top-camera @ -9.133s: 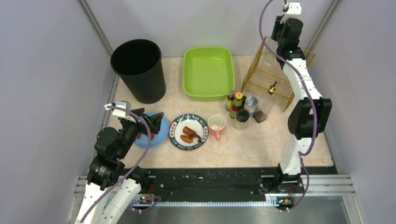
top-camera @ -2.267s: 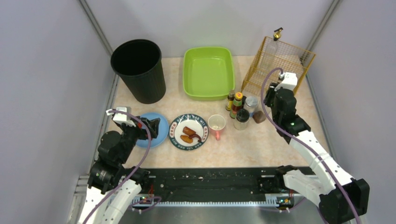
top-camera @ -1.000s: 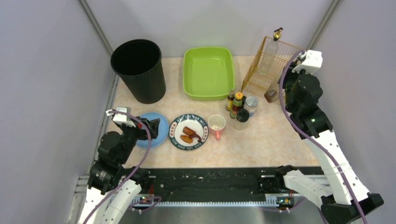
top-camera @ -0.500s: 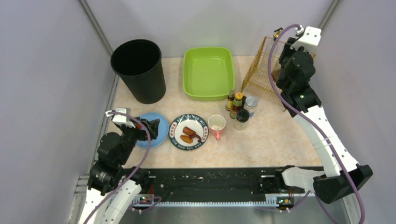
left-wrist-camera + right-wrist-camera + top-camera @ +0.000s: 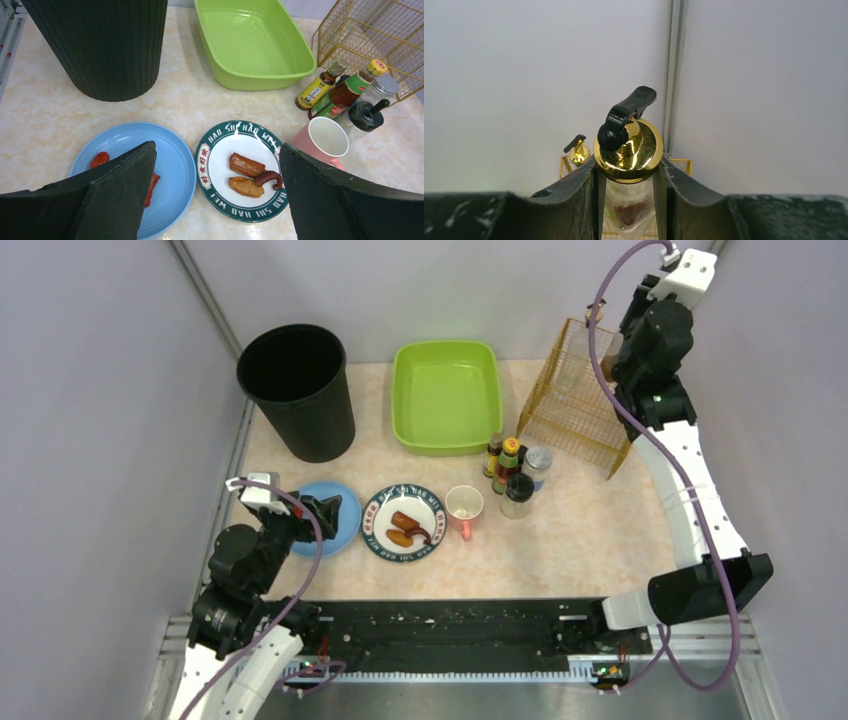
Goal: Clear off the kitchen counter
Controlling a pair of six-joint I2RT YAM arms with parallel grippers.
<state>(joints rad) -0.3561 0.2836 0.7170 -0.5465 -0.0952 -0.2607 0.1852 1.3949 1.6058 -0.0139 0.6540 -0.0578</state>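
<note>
The beige kitchen counter (image 5: pixel 570 550) holds a blue plate (image 5: pixel 345 530) with red food (image 5: pixel 100 159), a green-rimmed plate (image 5: pixel 205 165) with food pieces, a pink cup (image 5: pixel 464 508) and a group of condiment bottles (image 5: pixel 512 465). My left gripper (image 5: pixel 216 146) is open and empty, hovering well above the two plates. My right gripper (image 5: pixel 629 165) is raised high over the gold wire basket (image 5: pixel 575 405). It is shut on a glass dispenser bottle (image 5: pixel 628 150) with a gold cap and black spout. In the top view my arm hides this bottle.
A black bin (image 5: pixel 298 390) stands at the back left and a lime-green tub (image 5: pixel 446 395) at the back middle. Another gold-capped dispenser bottle (image 5: pixel 597 310) stands in the wire basket. Grey walls close in both sides.
My right arm took the dispenser bottle from beside the condiment bottles and lifted it up and back, to above the wire basket. The left arm has moved only a little.
</note>
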